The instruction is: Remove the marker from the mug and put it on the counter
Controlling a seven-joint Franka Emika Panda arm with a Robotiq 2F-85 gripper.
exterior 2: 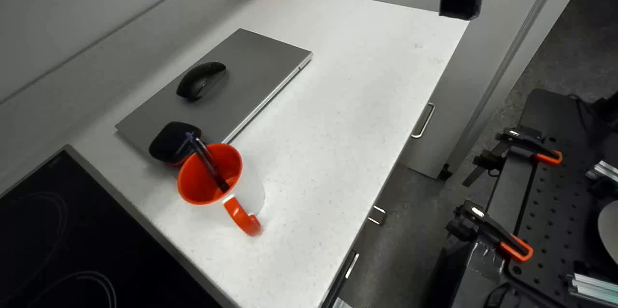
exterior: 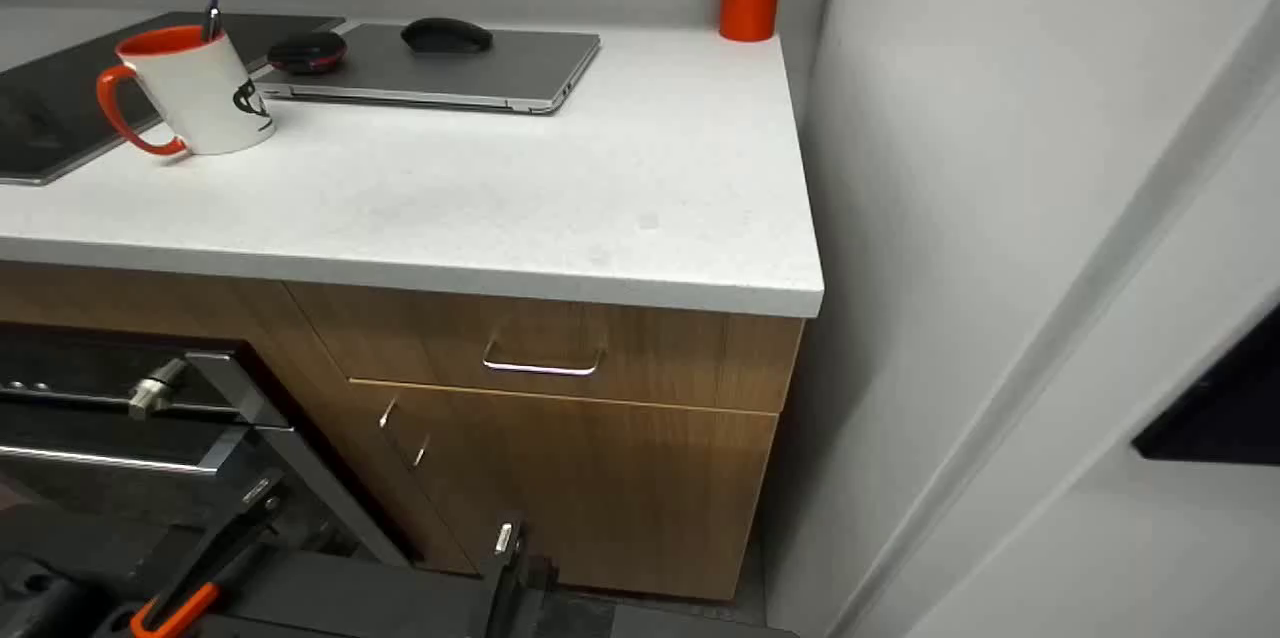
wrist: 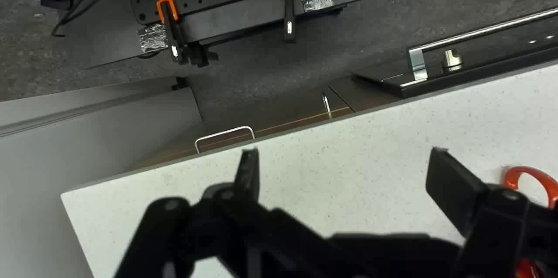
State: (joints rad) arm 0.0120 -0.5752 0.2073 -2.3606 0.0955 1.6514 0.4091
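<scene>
In both exterior views, see marker [exterior 2: 208, 163] leaning inside mug [exterior: 200, 98], jutting above its rim. In an exterior view, find mug at left on counter [exterior: 500, 188], near cooktop [exterior: 50, 108] and laptop [exterior: 530, 58], with red cylinder [exterior: 750, 3] far right. Note mouse [exterior: 447, 36] on laptop. In wrist view, make out gripper [wrist: 344, 156] over counter, with fingers [wrist: 455, 186] spread well apart.

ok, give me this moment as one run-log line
hand: open, empty | marker: leaning in mug | mug: on counter | status: marker not yet removed
</scene>
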